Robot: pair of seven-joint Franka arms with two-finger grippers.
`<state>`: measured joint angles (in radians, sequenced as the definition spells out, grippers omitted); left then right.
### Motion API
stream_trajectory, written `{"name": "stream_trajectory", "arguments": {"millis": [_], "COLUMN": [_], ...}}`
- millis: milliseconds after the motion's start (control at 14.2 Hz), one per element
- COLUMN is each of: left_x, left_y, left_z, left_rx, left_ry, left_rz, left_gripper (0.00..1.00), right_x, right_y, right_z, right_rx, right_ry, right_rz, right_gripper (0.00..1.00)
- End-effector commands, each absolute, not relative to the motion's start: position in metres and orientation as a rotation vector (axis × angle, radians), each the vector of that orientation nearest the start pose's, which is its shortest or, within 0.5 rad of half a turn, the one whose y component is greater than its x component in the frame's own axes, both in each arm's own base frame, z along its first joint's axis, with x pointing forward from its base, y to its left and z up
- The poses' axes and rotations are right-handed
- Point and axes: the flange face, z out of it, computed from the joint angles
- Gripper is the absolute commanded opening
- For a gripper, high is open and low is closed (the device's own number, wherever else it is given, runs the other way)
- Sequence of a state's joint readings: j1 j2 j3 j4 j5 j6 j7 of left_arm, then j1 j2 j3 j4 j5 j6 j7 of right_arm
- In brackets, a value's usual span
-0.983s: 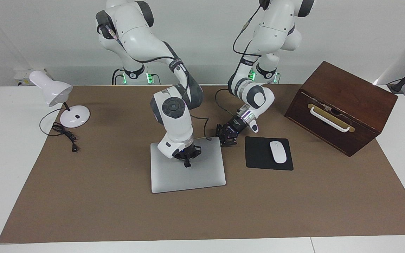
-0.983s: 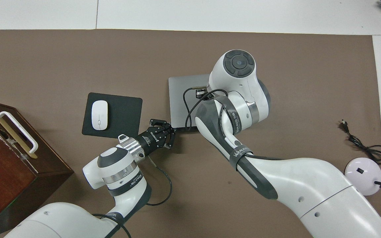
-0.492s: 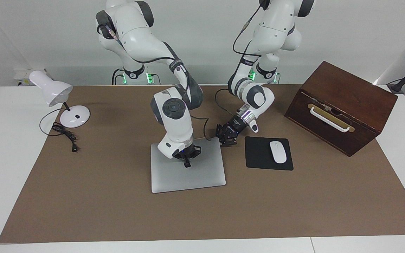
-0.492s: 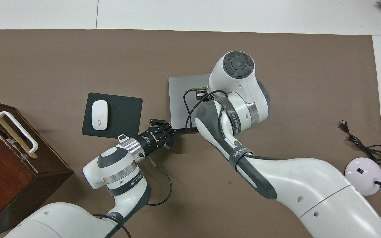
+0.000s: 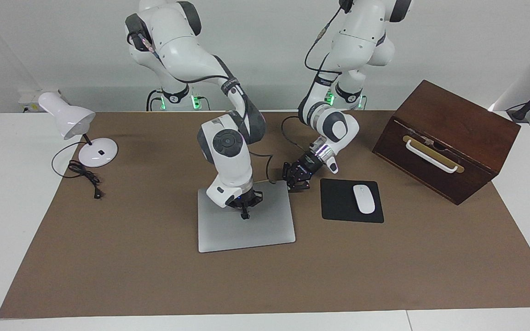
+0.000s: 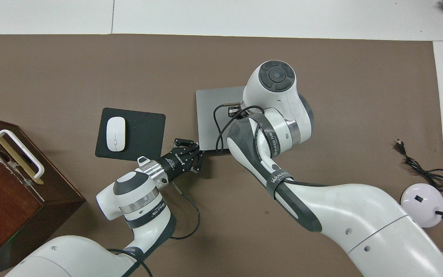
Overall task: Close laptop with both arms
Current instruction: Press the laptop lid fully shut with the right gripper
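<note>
Silver-grey metal, the thin laptop lies shut flat mid-table in our facing view. Our right gripper, fingertips together, presses its lid, likely seating it. Our left gripper, also closed, sits at the corner nearest us, probably bracing. From overhead, the left gripper bears lettering too small to read.

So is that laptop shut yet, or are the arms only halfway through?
It looks shut: the laptop lies flat on the brown mat, only its grey lid showing. In hand: the right gripper, fingertips together, points down at the lid, seemingly pressing it, while the left gripper, also shut, sits at the laptop's corner nearest the mouse pad. Left to do: probably just lifting both arms away.
</note>
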<state>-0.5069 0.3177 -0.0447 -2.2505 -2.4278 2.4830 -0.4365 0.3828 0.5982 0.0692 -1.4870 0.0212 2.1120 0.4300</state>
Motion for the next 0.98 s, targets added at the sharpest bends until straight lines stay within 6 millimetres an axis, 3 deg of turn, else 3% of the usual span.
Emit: {"name": "stream_trajectory", "arguments": {"millis": [0, 421, 913], "left_x": [0.444, 0.446, 0.449], "left_y": [-0.278, -0.277, -0.275], "left_z": [0.194, 0.195, 0.196], "left_rx": [0.970, 0.967, 0.963], "left_ry": [1.875, 1.867, 1.852], "left_rz": [-0.645, -0.649, -0.656], "left_gripper": [0.00, 0.00, 0.00], "right_x": [0.637, 0.643, 0.652], "right_y": [0.305, 0.307, 0.296], "right_z": [0.324, 0.340, 0.372], "right_rx": [-3.059, -3.046, -3.035], "right_ry": [0.056, 0.058, 0.068], "right_rz": [0.030, -0.025, -0.107], "right_gripper": [0.00, 0.00, 0.00]}}
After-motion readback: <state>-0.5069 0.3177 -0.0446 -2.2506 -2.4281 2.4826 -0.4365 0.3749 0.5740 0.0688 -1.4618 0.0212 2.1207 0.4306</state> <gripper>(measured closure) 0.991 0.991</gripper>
